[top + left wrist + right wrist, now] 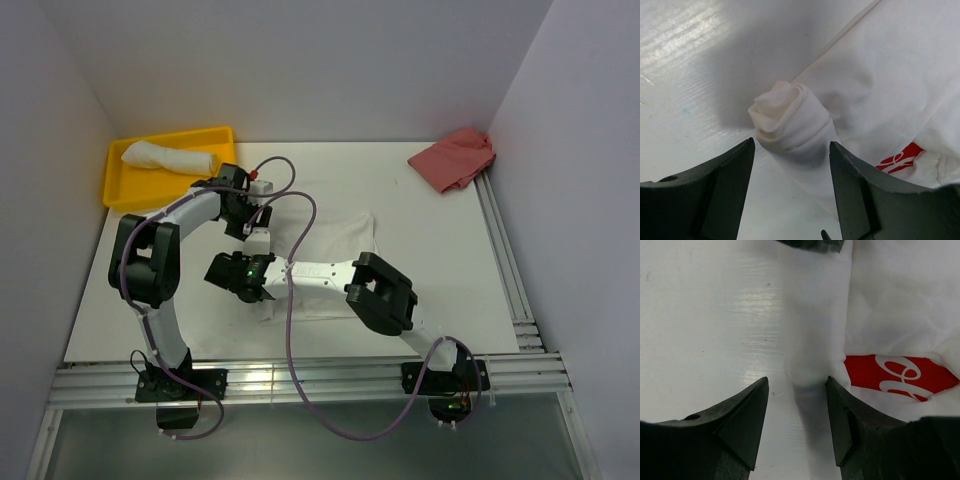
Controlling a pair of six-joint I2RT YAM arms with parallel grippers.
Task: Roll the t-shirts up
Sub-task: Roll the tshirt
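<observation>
The shirt (335, 245) lies spread on the desk (685, 75), with one side turned up into a short, tight roll (790, 120). Both tools sit at that rolled side.

The left tool (791, 145) is open. Its fingers stand either side of the roll's end, close to the cloth but not pinching it. From this tool the roll's long axis runs from just ahead of the fingertips back beneath the tool, slanting a little to its right. The flat, unrolled cloth and the red print (902, 157) lie off to its right.

The right tool (797, 381) is also open and grips nothing. It straddles the same rolled edge further along, where the cloth looks looser and flatter between its fingers. The print sits just right of its right finger, and bare desk is on its left.

So the roll lies lengthwise through both pairs of jaws, one tool near each end, and neither tool is clearly the nearer. All the cloth left to take up lies on the same side of both. By this reading, the next turn must carry the roll sideways to the tools' right, across its axis, with both ends moving together, or it will probably cone.

Well beyond the left tool, a finished rolled shirt (165, 157) lies in a tray (125, 195).
</observation>
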